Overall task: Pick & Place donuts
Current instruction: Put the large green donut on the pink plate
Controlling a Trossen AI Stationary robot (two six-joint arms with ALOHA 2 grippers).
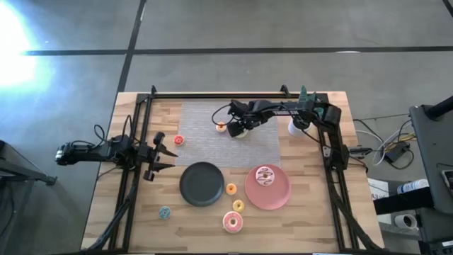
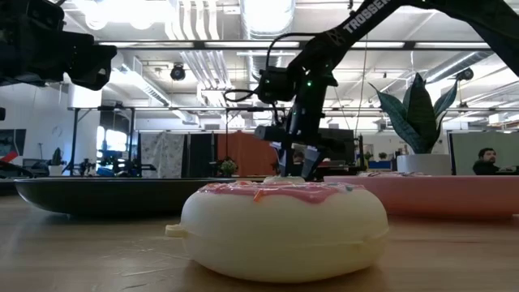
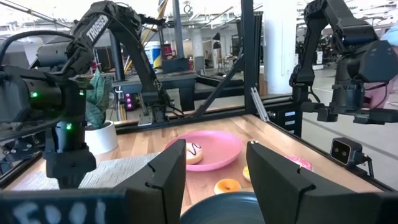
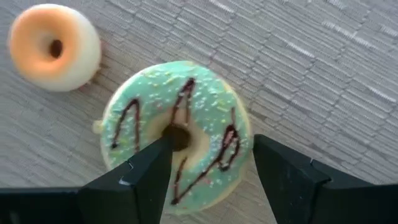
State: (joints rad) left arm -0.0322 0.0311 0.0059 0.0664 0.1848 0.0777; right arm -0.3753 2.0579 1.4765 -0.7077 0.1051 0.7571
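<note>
The right gripper hung fingers spread over the round green-frosted toy donut with chocolate drizzle, lying on the grey woven mat beside a small orange-topped ring donut. The left gripper waited spread near the round black plate.

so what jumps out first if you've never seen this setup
The right gripper hangs open right over a green frosted donut on the grey mat at the table's far side, one finger over its hole, a small orange donut beside it. Nearer the front, a pink plate holds a white-pink donut, next to a black plate.
</note>
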